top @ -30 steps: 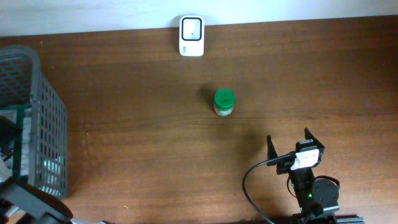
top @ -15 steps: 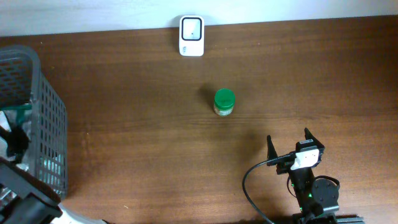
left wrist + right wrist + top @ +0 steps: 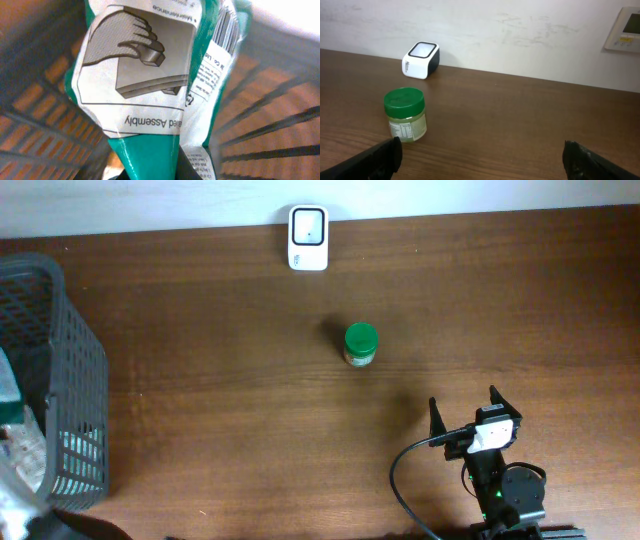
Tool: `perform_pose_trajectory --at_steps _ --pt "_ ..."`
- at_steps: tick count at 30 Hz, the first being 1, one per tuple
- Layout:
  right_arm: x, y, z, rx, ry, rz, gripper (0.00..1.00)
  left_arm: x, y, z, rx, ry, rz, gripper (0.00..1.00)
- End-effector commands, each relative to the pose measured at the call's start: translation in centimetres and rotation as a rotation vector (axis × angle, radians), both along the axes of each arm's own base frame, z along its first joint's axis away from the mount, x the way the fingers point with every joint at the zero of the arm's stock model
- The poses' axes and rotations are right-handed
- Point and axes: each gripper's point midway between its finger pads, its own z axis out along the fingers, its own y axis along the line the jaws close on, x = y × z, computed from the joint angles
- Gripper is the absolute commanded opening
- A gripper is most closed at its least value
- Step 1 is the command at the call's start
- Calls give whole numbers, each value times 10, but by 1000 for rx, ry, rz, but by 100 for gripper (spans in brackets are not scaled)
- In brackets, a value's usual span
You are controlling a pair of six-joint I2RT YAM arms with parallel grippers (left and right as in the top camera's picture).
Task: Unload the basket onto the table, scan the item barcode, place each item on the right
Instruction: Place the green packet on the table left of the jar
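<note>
**A:** Left side status?

**B:** My left jaws are up above the grey basket (image 3: 70, 380) at the left end of the table (image 3: 220, 440). Overhead barely catches that arm, so I go by the wrist view.

**A:** Holding anything?

**B:** Yes. The jaws are nearly closed, pinched on the bottom end of a teal-and-white packet (image 3: 145, 100). It bunches narrow where it meets me at the lower edge of the wrist view. The tips themselves are mostly out of frame.

**A:** Packet orientation?

**B:** It stands up in front of the wrist camera and fills most of the view, with basket mesh all around. The white label faces the lens. It has a drawing on it, and the word "Assembly" reads upside down.

**A:** Barcode?

**B:** The barcode (image 3: 229, 27) is at the packet's upper right, on a panel turned partly away from the lens. The bars are visible, at a slant.

**A:** Scanner?

**B:** The white scanner (image 3: 308, 238) sits at the far edge of the table by the wall, roughly centre. It is well apart from the basket and the packet.

**A:** Right side?

**B:** My right jaws are spread fully wide with nothing between them, at the near edge of the table, right of centre. They face a green-lidded jar (image 3: 360, 345) standing upright mid-table, between me and the scanner. No contact.
</note>
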Motion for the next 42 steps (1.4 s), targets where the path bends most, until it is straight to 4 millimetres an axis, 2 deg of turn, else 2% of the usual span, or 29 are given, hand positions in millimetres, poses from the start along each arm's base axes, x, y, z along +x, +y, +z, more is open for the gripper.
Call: perform_pose_trajectory --at_steps 1,2,3,4,6,7,9,11,13,14,16,18,20,22,24,26,28,29,30,31,32,35,37,40,42 --pt "0 3 -2 8 4 12 98 1 -48 91 -42 -292 -96 0" --pt "0 3 -2 8 4 12 98 -3 -65 111 -68 -357 -131 0" --pt "0 3 -2 8 4 12 98 -6 -106 142 -90 -440 -243 0" --pt "0 3 -2 8 4 12 98 -4 -124 149 -98 -453 -292 0" --pt "0 3 -2 8 4 12 98 10 -183 148 -164 -439 -449 0" --pt "0 3 -2 8 4 12 98 16 -204 143 -190 -420 -501 0" --pt "0 3 -2 8 4 12 98 29 -256 125 -268 -351 -624 0" --pt "0 3 -2 8 4 12 98 40 -302 86 -343 -204 -690 0" --pt "0 3 -2 8 4 12 98 53 -339 36 -373 -27 -719 0" --pt "0 3 -2 8 4 12 98 59 -364 4 -390 79 -750 0" --pt "0 3 -2 9 4 12 98 66 -406 -46 -433 228 -821 0" --pt "0 3 -2 9 4 12 98 68 -439 -94 -487 359 -833 0" --pt "0 3 -2 8 4 12 98 70 -457 -126 -512 434 -832 0" --pt "0 3 -2 8 4 12 98 77 -467 -167 -524 505 -737 0" --pt "0 3 -2 9 4 12 98 77 -486 -197 -585 555 -664 0" --pt "0 3 -2 8 4 12 98 69 -506 -221 -592 606 -669 4" --pt "0 3 -2 8 4 12 98 62 -518 -229 -584 633 -691 12" --pt "0 3 -2 8 4 12 98 57 -528 -230 -574 642 -712 35" --pt "0 3 -2 8 4 12 98 56 -532 -230 -563 639 -723 68" --pt "0 3 -2 8 4 12 98 56 -539 -228 -558 628 -743 90" --pt "0 3 -2 8 4 12 98 55 -541 -229 -545 627 -746 99" --pt "0 3 -2 8 4 12 98 59 -544 -221 -510 608 -803 99" --pt "0 3 -2 8 4 12 99 70 -542 -191 -448 537 -856 99" --pt "0 3 -2 8 4 12 99 99 -491 -105 -149 319 -724 99" --pt "0 3 -2 8 4 12 98 100 -451 -41 -52 170 -605 99"
